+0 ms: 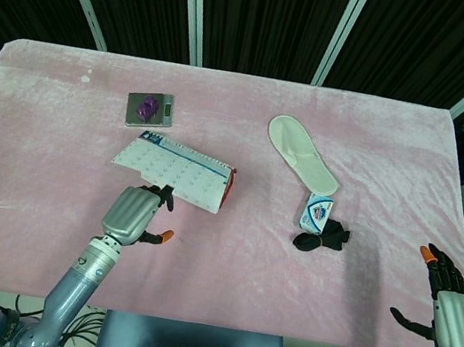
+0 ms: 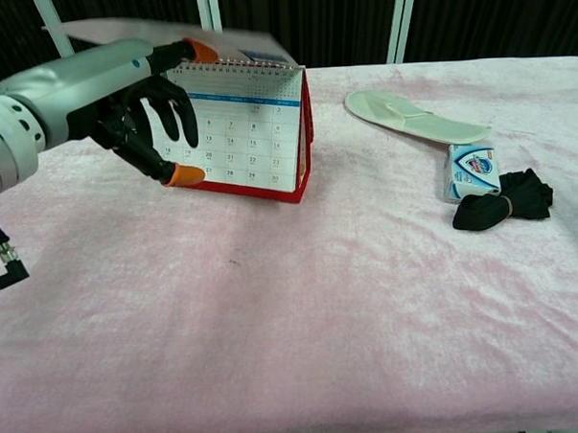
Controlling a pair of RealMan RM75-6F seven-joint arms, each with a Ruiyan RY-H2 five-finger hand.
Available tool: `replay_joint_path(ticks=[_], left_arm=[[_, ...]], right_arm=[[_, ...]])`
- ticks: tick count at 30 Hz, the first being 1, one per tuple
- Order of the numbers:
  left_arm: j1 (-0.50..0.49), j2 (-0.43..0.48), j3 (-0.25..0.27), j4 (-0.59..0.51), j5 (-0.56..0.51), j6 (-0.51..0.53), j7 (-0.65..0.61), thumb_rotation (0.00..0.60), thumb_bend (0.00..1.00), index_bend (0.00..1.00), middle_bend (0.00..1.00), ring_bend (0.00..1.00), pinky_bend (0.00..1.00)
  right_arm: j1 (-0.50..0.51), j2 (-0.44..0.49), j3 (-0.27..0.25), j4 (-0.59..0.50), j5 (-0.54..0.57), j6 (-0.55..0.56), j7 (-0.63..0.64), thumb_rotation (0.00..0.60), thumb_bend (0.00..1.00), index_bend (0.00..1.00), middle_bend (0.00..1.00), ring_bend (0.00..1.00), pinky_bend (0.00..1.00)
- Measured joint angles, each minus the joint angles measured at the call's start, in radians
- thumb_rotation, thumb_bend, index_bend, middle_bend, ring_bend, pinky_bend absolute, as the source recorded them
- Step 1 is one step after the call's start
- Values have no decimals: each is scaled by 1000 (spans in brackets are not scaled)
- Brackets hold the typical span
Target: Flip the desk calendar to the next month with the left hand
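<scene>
Behind my left hand (image 2: 120, 90) the lifted page (image 1: 170, 167) of the desk calendar (image 2: 252, 132) blurs; I cannot tell whether my fingers pinch it or only prop it. The calendar stands left of centre on the pink cloth (image 1: 225, 262), dark curtains behind. One slipper (image 1: 299, 152), one scale (image 1: 150, 110). My right hand (image 1: 448, 301) hangs spread, empty.

- The left hand (image 2: 135, 103) hides the left part of the desk calendar (image 2: 252, 132) in the chest view.
- The lifted page (image 2: 118, 30) is blurred there.
- The right forearm (image 1: 451, 307) is cut off by the head view's bottom edge.
</scene>
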Motion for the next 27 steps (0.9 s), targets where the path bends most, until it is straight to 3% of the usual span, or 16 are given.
replay_joint_path(ticks=[7, 13, 19, 27], left_arm=[[-23, -5, -9, 51, 89, 27, 77, 600, 197, 4, 324, 246, 330], [-51, -3, -41, 86, 87, 1, 113, 600, 76, 0, 116, 52, 123], [-100, 10, -92, 113, -14, -65, 190, 600, 0, 0, 28, 0, 36], [-181, 32, -177, 159, -189, -150, 285, 600, 0, 0, 10, 0, 38]], right_arm=[[2, 0, 2, 0, 6, -5, 4, 600, 23, 0, 0, 0, 101], [2, 1, 3, -2, 10, -9, 5, 600, 24, 0, 0, 0, 101], [3, 0, 5, -7, 20, -15, 4, 600, 24, 0, 0, 0, 101], [2, 2, 4, -11, 20, -17, 8, 600, 23, 0, 0, 0, 101]])
